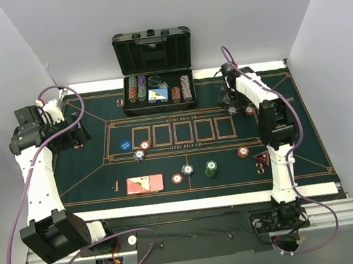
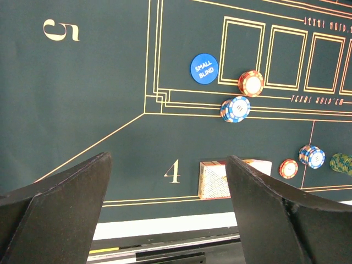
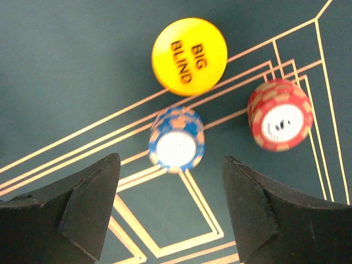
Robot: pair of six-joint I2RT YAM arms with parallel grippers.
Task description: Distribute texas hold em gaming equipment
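A blue chip stack (image 3: 177, 137) is seen between the spread, empty right fingers (image 3: 91, 206), with a yellow disc (image 3: 189, 56) just beyond and a red chip stack (image 3: 279, 115) outside them. Placement here is judged done, so a clean lift away is called for. The left fingers (image 2: 66, 203) are held wide and empty, with cards (image 2: 213, 179) between them.

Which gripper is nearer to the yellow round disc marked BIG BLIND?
Right. The right gripper hangs close above the yellow round BIG BLIND disc, which lies beyond its fingertips. The left gripper is far off to the left, across the green mat.

Both open — left hand (image 2: 168, 159), right hand (image 3: 170, 158).
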